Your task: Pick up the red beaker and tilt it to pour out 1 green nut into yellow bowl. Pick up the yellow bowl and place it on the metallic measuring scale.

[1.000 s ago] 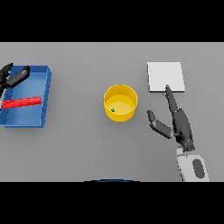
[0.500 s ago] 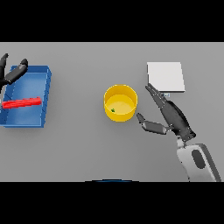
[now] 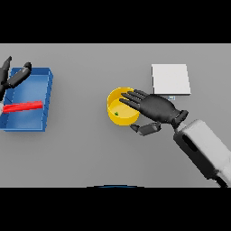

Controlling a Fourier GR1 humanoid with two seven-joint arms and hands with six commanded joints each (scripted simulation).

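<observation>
Where it was beside the yellow bowl (image 3: 118, 113), right hand (image 3: 155, 108) now over its rim, fingers (image 3: 131, 96) spread wide.

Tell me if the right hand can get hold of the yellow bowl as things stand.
Probably yes: the right hand is already at the yellow bowl, fingers spread over its right rim and thumb below, with nothing between them.

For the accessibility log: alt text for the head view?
The right hand reaches over the yellow bowl, fingers spread across its rim; a green nut lies inside. A scale sits behind; the left hand hovers by a blue tray holding a red beaker.
</observation>
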